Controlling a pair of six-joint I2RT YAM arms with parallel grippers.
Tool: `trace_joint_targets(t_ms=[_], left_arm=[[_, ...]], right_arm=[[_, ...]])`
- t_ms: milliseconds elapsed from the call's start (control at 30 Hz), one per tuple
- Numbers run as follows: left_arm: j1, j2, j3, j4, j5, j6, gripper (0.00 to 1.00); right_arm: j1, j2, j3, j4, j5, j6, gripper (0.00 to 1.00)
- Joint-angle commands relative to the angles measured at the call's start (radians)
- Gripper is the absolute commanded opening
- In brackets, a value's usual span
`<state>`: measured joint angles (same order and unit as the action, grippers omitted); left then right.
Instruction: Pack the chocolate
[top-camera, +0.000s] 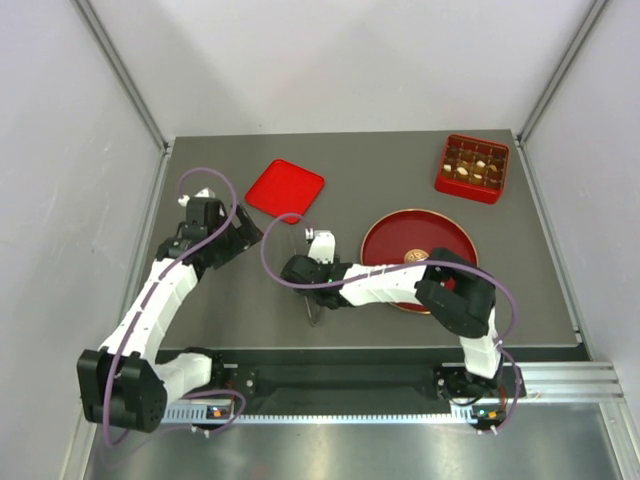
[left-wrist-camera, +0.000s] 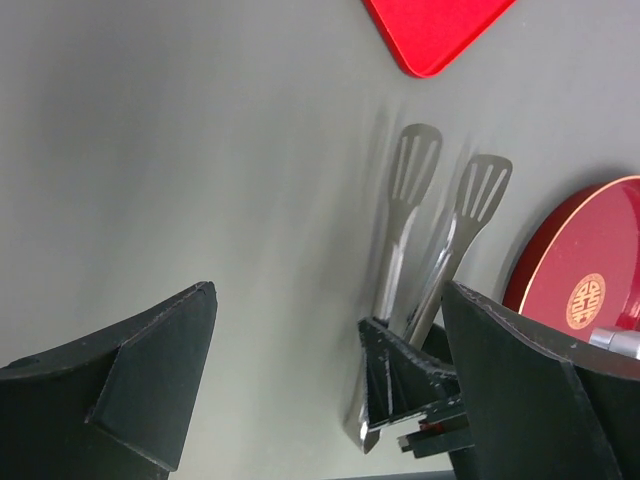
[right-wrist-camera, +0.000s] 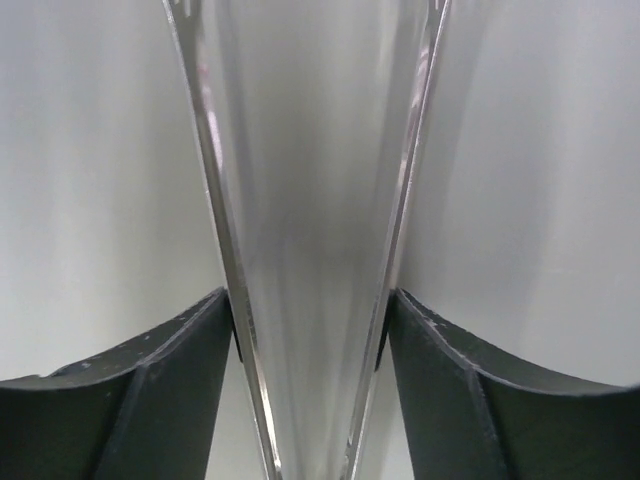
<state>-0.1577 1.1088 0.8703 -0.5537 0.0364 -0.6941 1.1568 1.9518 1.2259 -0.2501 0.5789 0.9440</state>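
Note:
The chocolate (top-camera: 466, 170) is several small cream and brown pieces sitting in the compartments of a red box (top-camera: 497, 187) at the back right. Thin metal tongs (top-camera: 316, 312) (left-wrist-camera: 400, 250) (right-wrist-camera: 213, 200) lie on the dark table, left of the round red plate (top-camera: 392, 232) (left-wrist-camera: 560, 270). My right gripper (top-camera: 316, 292) (right-wrist-camera: 310, 300) is opening around the tongs, one finger at each arm near the hinge end. My left gripper (top-camera: 245, 235) (left-wrist-camera: 330, 290) hangs open and empty over the table, left of the tongs.
A flat red lid (top-camera: 285, 189) (left-wrist-camera: 440, 30) lies behind the tongs. The plate carries only a gold emblem (top-camera: 417, 257) (left-wrist-camera: 586, 302); my right arm crosses its near edge. White walls close in the table on three sides.

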Motion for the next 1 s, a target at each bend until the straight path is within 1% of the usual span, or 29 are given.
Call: trace_joint_targets(t_ms=[0,67,133,167,200,300,433,567,767,800,933,967], left_arm=[[0.004,0.014,-0.002,0.075,-0.003,-0.019,0.99],[0.006,0.029,0.001,0.092,0.019,-0.018,0.99],[0.006,0.042,0.006,0.101,0.025,-0.016,0.98],[0.006,0.045,0.007,0.104,0.019,-0.015,0.98],[0.006,0.049,0.010,0.107,0.014,-0.012,0.98],[0.006,0.075,0.029,0.115,-0.006,-0.008,0.98],[0.006,0.129,0.059,0.141,-0.006,-0.013,0.97],[0.006,0.200,0.091,0.202,0.010,-0.018,0.96],[0.006,0.382,0.208,0.255,0.005,-0.024,0.92],[0.006,0.434,0.237,0.262,0.002,-0.027,0.92],[0.013,0.548,0.311,0.264,-0.009,-0.038,0.87],[0.018,0.568,0.321,0.265,-0.006,-0.045,0.85]], right_arm=[[0.017,0.019,0.044,-0.002,-0.010,0.027,0.64],[0.017,0.013,0.050,-0.002,-0.014,0.015,0.65],[0.015,-0.017,0.050,-0.008,-0.014,0.007,0.70],[0.014,-0.028,0.046,-0.009,-0.014,-0.008,0.73],[0.011,-0.051,0.044,-0.012,-0.016,-0.014,0.81],[-0.002,-0.089,0.038,-0.037,-0.033,-0.022,0.88],[-0.008,-0.149,0.029,-0.058,-0.060,-0.043,0.89],[-0.025,-0.243,0.030,-0.087,-0.086,-0.111,0.89],[-0.080,-0.460,-0.026,-0.104,-0.114,-0.192,0.88],[-0.085,-0.477,-0.032,-0.106,-0.122,-0.203,0.88],[-0.101,-0.542,-0.068,-0.106,-0.117,-0.241,0.87],[-0.103,-0.553,-0.075,-0.106,-0.119,-0.243,0.87]])
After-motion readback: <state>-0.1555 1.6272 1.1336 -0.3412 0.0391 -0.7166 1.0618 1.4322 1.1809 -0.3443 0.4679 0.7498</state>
